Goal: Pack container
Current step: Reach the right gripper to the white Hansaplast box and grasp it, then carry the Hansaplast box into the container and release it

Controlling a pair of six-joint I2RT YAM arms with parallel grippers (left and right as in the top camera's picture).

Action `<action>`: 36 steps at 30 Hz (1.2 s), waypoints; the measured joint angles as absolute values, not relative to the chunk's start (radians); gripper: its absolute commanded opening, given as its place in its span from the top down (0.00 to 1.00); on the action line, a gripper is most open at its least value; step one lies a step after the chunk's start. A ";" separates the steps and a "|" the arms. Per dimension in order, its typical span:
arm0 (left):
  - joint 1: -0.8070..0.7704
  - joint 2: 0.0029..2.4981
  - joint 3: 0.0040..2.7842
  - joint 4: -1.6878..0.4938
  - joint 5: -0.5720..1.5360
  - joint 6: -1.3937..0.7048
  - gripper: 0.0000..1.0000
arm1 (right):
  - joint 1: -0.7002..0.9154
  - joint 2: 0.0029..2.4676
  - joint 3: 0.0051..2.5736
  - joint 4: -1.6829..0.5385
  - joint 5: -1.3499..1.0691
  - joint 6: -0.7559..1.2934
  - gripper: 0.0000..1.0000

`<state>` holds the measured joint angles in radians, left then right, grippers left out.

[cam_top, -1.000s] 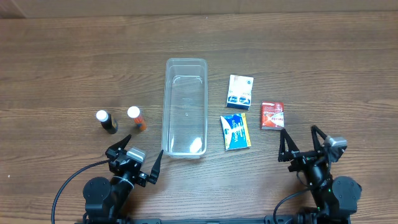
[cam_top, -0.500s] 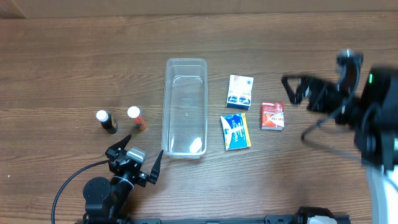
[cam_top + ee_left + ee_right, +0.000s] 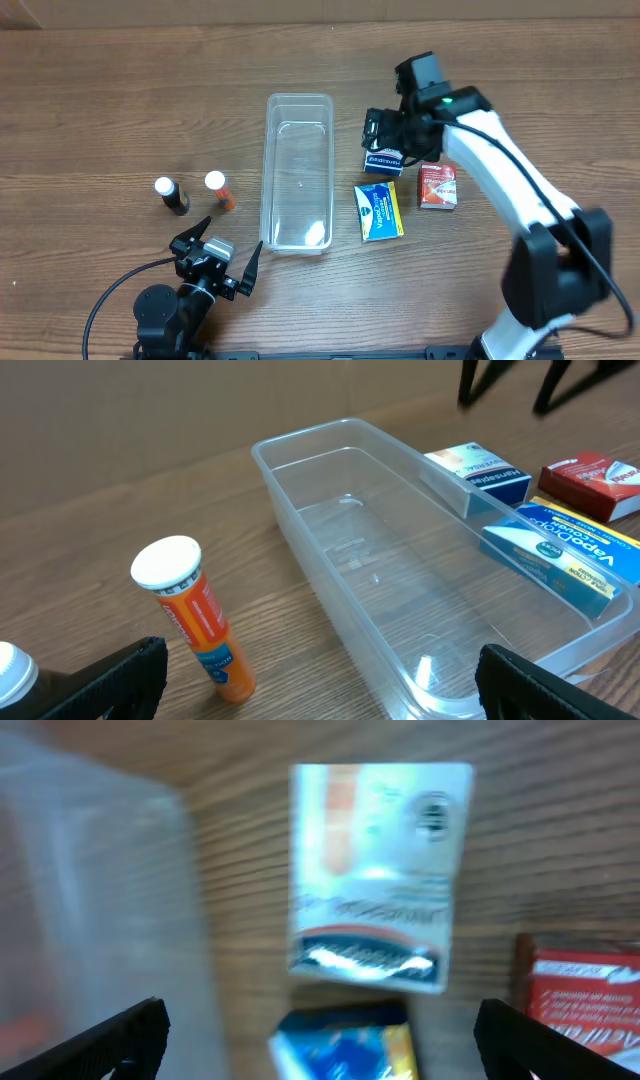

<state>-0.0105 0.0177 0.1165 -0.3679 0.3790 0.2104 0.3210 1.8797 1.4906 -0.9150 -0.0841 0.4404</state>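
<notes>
1. Far left of the desk [image 3: 90, 90]: dark bottle [image 3: 171, 196] with a white cap, upright.
2. Just right of it, not touching: orange tube [image 3: 219, 190], white cap, upright. The left wrist view shows it close up.
3. Left claw [image 3: 224, 246] at the near edge, near the two bottles and the container's near-left corner. Fingers spread wide, nothing between them, parked well above the desk.
4. Container [image 3: 268, 170] in the middle of the desk, long axis running near to far. Clear plastic with a rim, and nothing shows inside it.
5. Blue and yellow box [image 3: 379, 211] lies flat just right of the container's near half. Close to the wall; it does not touch.
6. White and blue box [image 3: 383, 160] lies flat, farther back than the blue and yellow one and right of the container's far half.
7. Right claw [image 3: 385, 135] is over the white and blue box, arm reaching in from the right. Fingers spread apart, gripping nothing. The right wrist view is blurred and shows the box straight below; cannot tell if they touch.
8. Red box [image 3: 437, 186] is rightmost, flat, near the other boxes but apart from them.
</notes>
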 measured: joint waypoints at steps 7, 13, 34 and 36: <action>-0.010 0.018 0.117 -0.368 0.379 0.210 0.00 | 0.326 2.032 1.491 -0.854 -0.041 0.463 0.00; -0.010 0.018 0.117 -0.368 0.379 0.210 0.00 | 0.342 2.078 1.491 -0.826 -0.010 0.508 0.17; -0.010 0.018 0.117 -0.367 0.379 0.210 0.00 | 0.611 1.922 2.017 -1.251 0.082 0.524 0.33; -0.010 0.018 0.117 -0.368 0.379 0.210 0.00 | 0.650 1.926 1.983 -1.176 0.078 0.542 0.33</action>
